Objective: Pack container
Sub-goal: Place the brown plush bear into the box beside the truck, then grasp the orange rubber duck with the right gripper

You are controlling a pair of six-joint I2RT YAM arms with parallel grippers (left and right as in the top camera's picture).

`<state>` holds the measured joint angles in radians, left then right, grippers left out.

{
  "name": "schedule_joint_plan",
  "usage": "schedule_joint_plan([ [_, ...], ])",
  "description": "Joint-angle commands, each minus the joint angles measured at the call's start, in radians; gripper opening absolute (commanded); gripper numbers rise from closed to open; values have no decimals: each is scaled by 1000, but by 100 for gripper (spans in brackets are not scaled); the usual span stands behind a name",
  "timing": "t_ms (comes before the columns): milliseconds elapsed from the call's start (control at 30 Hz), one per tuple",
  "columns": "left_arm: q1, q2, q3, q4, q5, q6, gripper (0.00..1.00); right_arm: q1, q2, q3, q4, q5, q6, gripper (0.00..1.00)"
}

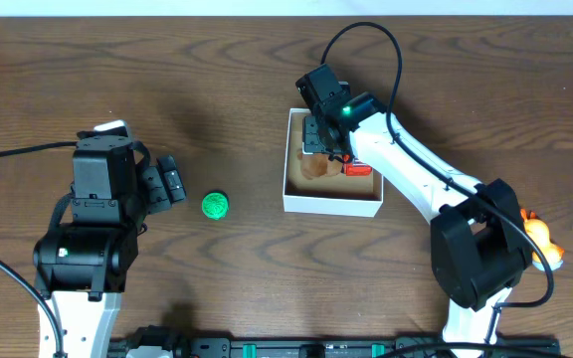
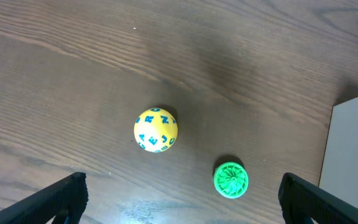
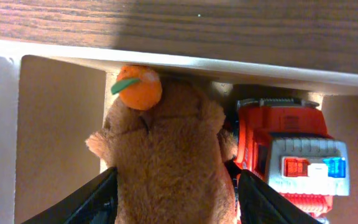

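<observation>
The container (image 1: 331,206), a small white box with a tan inside, stands at mid table. It holds a brown plush toy (image 1: 316,164) with an orange fruit on its head and a red toy truck (image 1: 359,169). My right gripper (image 1: 324,147) reaches down into it. In the right wrist view its fingers (image 3: 174,199) are opening on either side of the plush toy (image 3: 166,143), beside the truck (image 3: 284,143) and against the box wall (image 3: 229,67). My left gripper (image 1: 167,184) is open and empty above the table. A green ribbed ball (image 1: 215,205) lies between its fingers (image 2: 182,199) in the left wrist view (image 2: 231,180).
A yellow ball with blue letters (image 2: 156,129) lies on the table ahead of the left gripper; the overhead view hides it. The box's white side (image 2: 353,155) shows at right. An orange toy (image 1: 542,239) lies by the right arm's base.
</observation>
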<state>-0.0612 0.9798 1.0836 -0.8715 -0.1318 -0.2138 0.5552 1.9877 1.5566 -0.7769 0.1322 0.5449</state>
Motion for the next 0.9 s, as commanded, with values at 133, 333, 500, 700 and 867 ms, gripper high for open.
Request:
schedule_joint_plan([
  [133, 4, 1, 18, -3, -11, -13, 98, -64, -180, 114, -67, 128, -83, 75],
  [333, 4, 1, 18, -3, -11, -13, 98, -293, -399, 142, -238, 192, -71, 90],
  [500, 4, 1, 18, -3, -11, -13, 98, -607, -462, 142, -451, 105, -99, 96],
  [700, 4, 2, 18, -3, -11, -13, 98, -876, -454, 12, -501, 58, -262, 99],
  [867, 4, 2, 18, -3, -11, -13, 98, -1025, -454, -229, -361, 43, -334, 99],
])
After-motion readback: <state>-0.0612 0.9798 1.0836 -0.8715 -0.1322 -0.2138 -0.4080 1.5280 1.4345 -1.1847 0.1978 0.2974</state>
